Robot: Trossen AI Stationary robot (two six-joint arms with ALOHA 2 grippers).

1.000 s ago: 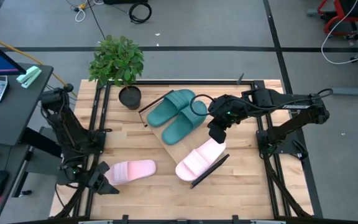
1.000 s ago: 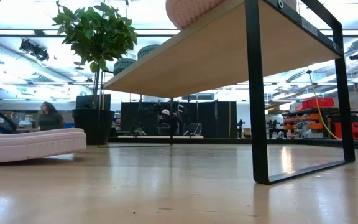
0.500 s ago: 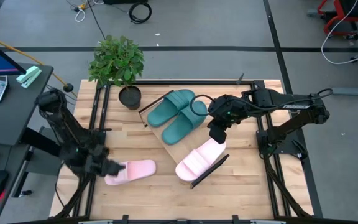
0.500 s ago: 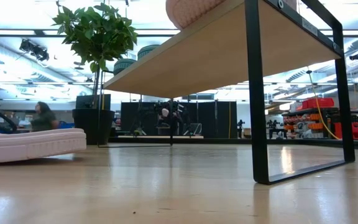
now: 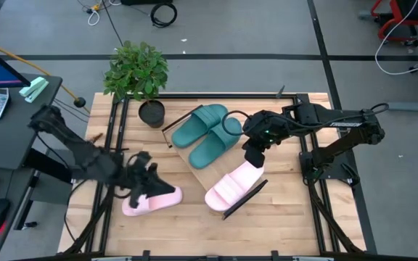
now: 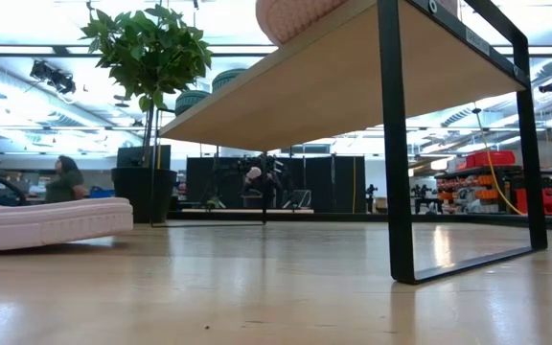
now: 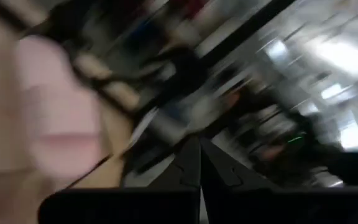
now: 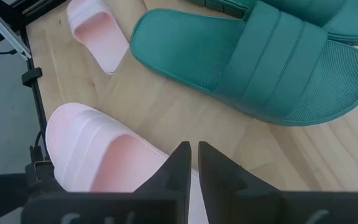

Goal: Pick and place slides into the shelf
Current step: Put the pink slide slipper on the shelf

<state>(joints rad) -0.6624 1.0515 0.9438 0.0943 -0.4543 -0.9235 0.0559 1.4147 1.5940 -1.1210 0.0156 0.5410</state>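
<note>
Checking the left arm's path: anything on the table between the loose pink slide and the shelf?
High view: nothing. Only bare tabletop lies between the loose pink slide and the shelf. The left gripper sits over that slide's far edge, not in the gap.

The shelf [image 5: 216, 156] lies slantwise mid-table, and its board is nearly full: two teal slides [image 5: 207, 133] side by side at the far end, one pink slide [image 5: 232, 185] at the near end, with the right gripper [image 5: 253, 158] hanging well above the bare strip between them. Left of the shelf the tabletop [image 5: 187, 221] is open, apart from the second pink slide [image 5: 153, 200] lying there with the left gripper [image 5: 145, 176] over its inner end. The potted plant [image 5: 138, 75] blocks the far left corner, close by the teal slides.
</note>
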